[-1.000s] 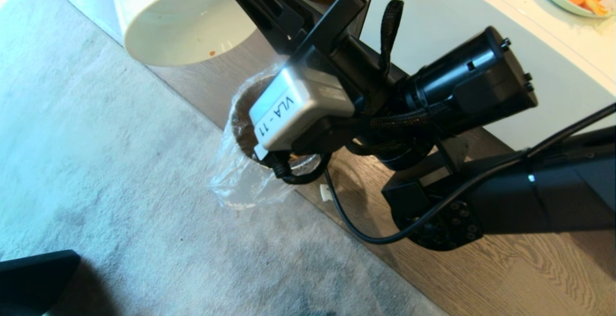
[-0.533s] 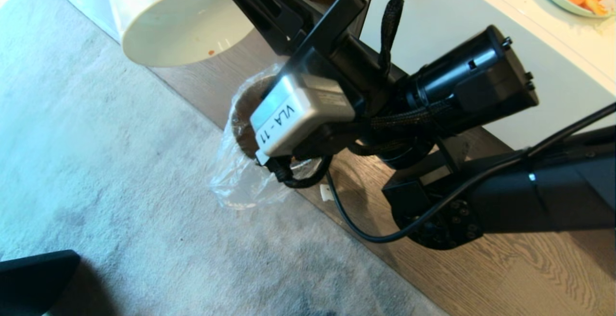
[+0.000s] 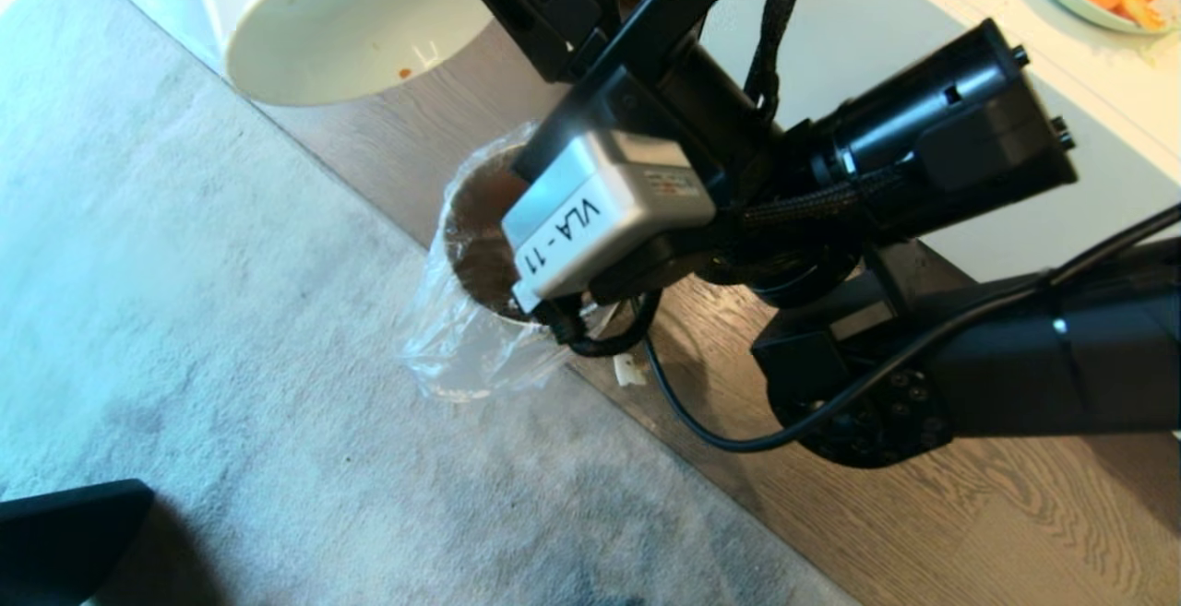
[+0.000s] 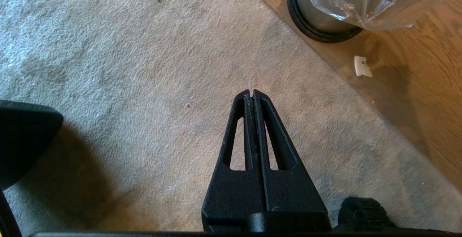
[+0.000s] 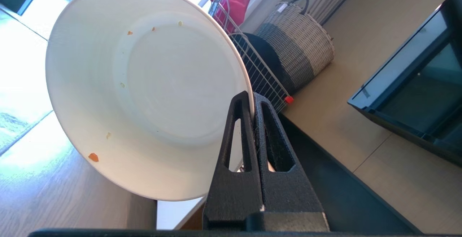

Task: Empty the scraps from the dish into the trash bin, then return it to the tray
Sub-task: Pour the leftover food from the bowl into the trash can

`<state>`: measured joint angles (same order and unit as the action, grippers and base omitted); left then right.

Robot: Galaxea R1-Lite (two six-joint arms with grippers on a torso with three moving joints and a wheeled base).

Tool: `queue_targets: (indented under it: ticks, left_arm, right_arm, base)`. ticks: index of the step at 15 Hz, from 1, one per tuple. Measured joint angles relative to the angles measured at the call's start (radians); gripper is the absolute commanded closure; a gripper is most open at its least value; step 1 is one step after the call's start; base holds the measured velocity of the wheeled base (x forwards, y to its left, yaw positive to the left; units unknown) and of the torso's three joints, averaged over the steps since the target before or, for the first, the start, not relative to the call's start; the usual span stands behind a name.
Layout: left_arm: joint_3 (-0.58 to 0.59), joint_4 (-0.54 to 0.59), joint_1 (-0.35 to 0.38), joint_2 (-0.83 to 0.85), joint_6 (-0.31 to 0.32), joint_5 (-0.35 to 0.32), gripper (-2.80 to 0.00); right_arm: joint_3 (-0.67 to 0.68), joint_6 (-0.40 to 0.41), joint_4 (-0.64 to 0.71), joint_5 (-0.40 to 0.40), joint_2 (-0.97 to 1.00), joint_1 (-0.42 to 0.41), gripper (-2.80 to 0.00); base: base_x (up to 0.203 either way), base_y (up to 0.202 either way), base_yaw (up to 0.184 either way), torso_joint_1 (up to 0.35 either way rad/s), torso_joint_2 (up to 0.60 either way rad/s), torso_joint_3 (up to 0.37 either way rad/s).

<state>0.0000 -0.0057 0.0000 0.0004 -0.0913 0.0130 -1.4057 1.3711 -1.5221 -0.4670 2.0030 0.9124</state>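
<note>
Dish (image 3: 341,25), rim pinched by right gripper (image 5: 252,101), is still above the trash bin (image 3: 480,246), nearly emptied; level it before carrying trayward; left gripper (image 4: 252,92) closed, idle.

Bright daylight is pouring across the wood-plank floor (image 3: 969,532), against which a pale grey carpet (image 3: 231,357) is lying edge to edge, while a woven two-tone basket (image 5: 296,38) is standing on that floor just beside a wire rack (image 5: 258,76).
</note>
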Motion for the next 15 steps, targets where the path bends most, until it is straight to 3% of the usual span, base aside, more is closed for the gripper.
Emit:
queue_targets:
  ticks: [9, 11, 15]
  left_arm:
    - [0.000, 0.000, 0.000, 0.000, 0.000, 0.000, 0.00]
    - [0.000, 0.000, 0.000, 0.000, 0.000, 0.000, 0.00]
    - [0.000, 0.000, 0.000, 0.000, 0.000, 0.000, 0.00]
  right_arm:
    - [0.094, -0.053, 0.000, 0.015, -0.039, -0.011, 0.00]
    - [0.138, -0.088, 0.000, 0.076, -0.054, -0.011, 0.00]
    - [0.197, -0.178, 0.001, 0.303, -0.080, -0.011, 0.00]
  base:
    - [0.000, 0.000, 0.000, 0.000, 0.00, 0.000]
    - [0.000, 0.000, 0.000, 0.000, 0.00, 0.000]
    - [0.000, 0.000, 0.000, 0.000, 0.00, 0.000]
